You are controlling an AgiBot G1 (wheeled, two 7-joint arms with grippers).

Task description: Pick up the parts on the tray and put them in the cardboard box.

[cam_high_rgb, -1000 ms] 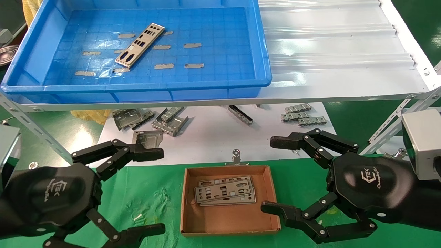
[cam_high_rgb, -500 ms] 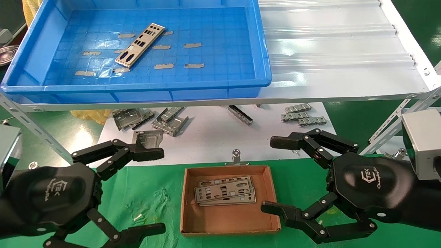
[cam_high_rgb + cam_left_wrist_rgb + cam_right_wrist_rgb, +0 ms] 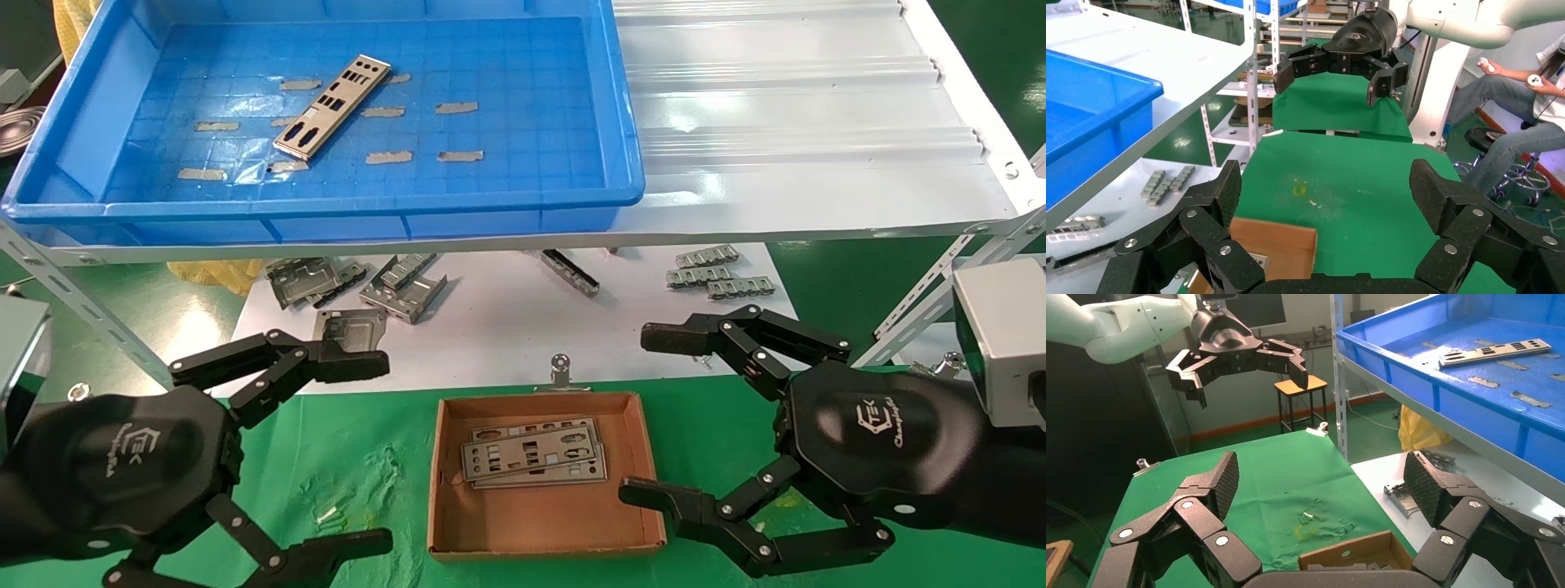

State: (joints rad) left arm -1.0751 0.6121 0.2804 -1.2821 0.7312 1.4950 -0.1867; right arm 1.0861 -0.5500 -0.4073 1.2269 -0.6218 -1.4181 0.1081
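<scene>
A green tabletop [image 3: 368, 457] fills the lower frame, the box [image 3: 539, 523] at bottom centre holding stacked plates [image 3: 533, 462]. One plate [image 3: 331, 105] lies in the tray [image 3: 621, 122] upper left. Left tool [image 3: 359, 449] and right tool [image 3: 645, 416] flank the box, both released and empty. Only the left wrist view shows a seated person [image 3: 1517, 110].

Open air above cardboard box [image 3: 543, 539], shelf [image 3: 801, 122] ahead
</scene>
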